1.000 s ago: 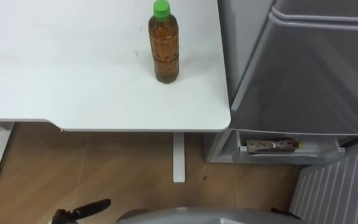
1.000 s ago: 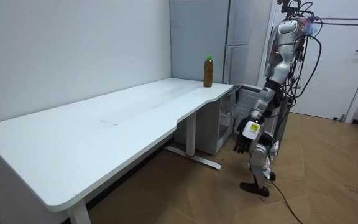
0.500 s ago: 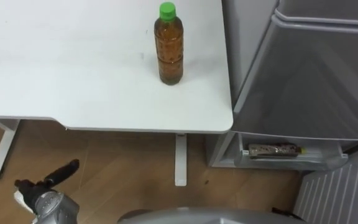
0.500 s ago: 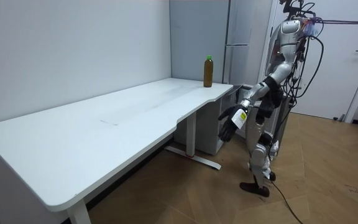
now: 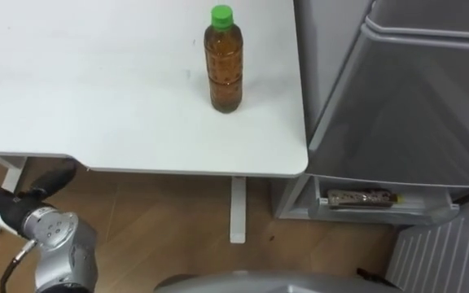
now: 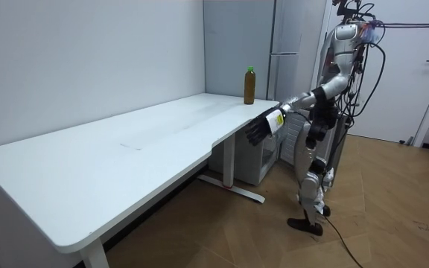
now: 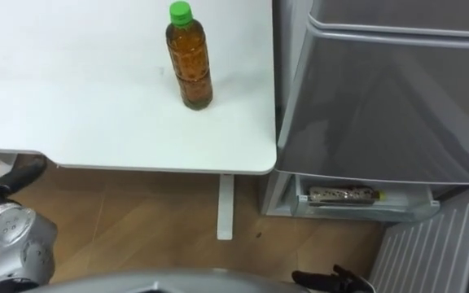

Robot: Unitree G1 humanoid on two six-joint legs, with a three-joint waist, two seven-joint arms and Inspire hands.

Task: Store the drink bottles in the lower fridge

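Our left robot hand (image 5: 2, 203) is held out ahead of us at the near edge of the white surface (image 5: 96, 81), fingers straight and apart, holding nothing. Our right robot hand (image 7: 332, 282) shows low at our right side, and we cannot tell how its fingers are set. The bottle (image 5: 223, 61) of brown drink stands upright toward the far right corner of the surface, well apart from the left robot hand and near the grey fridge (image 5: 405, 106), which stands just beside the surface's right edge. Below the fridge's upper front, the open lower compartment (image 5: 381, 210) holds another bottle lying on its side. We judge the step in hand to be the reach for the bottle. To do it well we should bring the hand in over the edge and come at the bottle from its left, since the fridge crowds its right. The hand should wrap the body rather than the green cap (image 5: 221, 12). A tall, narrow bottle tips easily, so we should close before any knuckle nudges it and lift straight up before swinging low toward the fridge.
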